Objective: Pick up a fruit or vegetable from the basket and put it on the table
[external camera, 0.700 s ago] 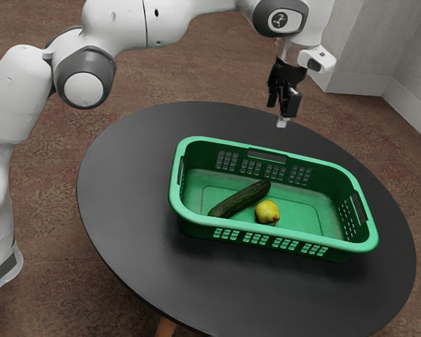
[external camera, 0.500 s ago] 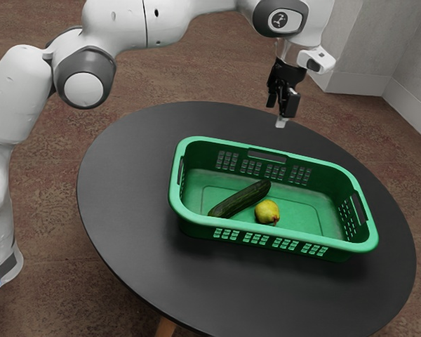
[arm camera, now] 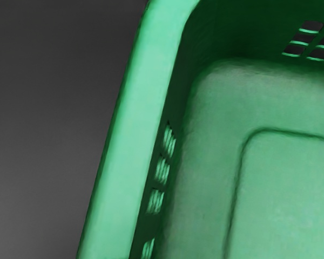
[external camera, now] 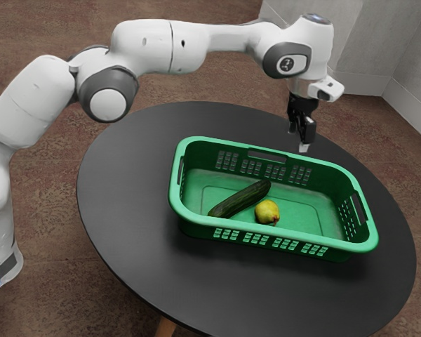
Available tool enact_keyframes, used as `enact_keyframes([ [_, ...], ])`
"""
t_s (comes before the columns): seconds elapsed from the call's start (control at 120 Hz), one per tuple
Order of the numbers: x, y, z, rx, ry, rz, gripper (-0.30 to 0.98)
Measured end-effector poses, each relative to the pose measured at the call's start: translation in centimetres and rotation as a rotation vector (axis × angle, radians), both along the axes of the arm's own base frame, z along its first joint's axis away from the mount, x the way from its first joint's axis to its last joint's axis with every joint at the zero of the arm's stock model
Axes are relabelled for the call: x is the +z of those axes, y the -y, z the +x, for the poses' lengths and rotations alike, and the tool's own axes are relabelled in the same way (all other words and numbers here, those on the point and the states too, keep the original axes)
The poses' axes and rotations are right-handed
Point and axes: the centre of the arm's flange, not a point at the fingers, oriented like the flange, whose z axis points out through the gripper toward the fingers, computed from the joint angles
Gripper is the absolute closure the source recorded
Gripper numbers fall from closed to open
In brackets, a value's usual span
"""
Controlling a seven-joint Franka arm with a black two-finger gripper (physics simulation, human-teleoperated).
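Round black tabletop (external camera: 126, 210) carries green plastic basket (external camera: 369, 240); long dark-green cucumber (external camera: 238, 200) and yellow pear (external camera: 266, 210) both lie inside, close together. Black two-finger gripper (external camera: 298, 138) up near basket's far rim, jaws spread, pinching nothing. Approach step in hand, looks like: next move calls for shift over pear or cucumber, then descent clear of walls.

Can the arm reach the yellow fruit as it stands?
Likely yes. The basket is open-topped, nothing covers the yellow fruit, and the fingers look open. The cucumber close beside may crowd one.
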Motion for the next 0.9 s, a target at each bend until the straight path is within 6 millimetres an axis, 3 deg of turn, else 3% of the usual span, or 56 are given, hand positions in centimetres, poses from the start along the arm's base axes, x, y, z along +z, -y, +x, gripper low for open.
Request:
enact_keyframes([
  [0.217,0.1,3.7,0.8,-0.079,0.072,-0.014,0.00],
  [0.3,0.6,6.7,0.4,-0.140,0.075,-0.038,0.00],
  [0.375,0.9,10.0,-1.0,-0.208,0.038,-0.059,0.00],
  [0.45,-0.1,11.9,-3.8,-0.257,-0.037,-0.049,0.00],
  [0.542,-1.2,12.0,-4.9,-0.283,-0.080,-0.051,0.00],
  [0.733,-2.7,11.1,-5.1,-0.318,-0.117,-0.060,0.00],
  [0.9,-6.3,11.4,-3.7,-0.361,-0.186,-0.070,0.00],
])
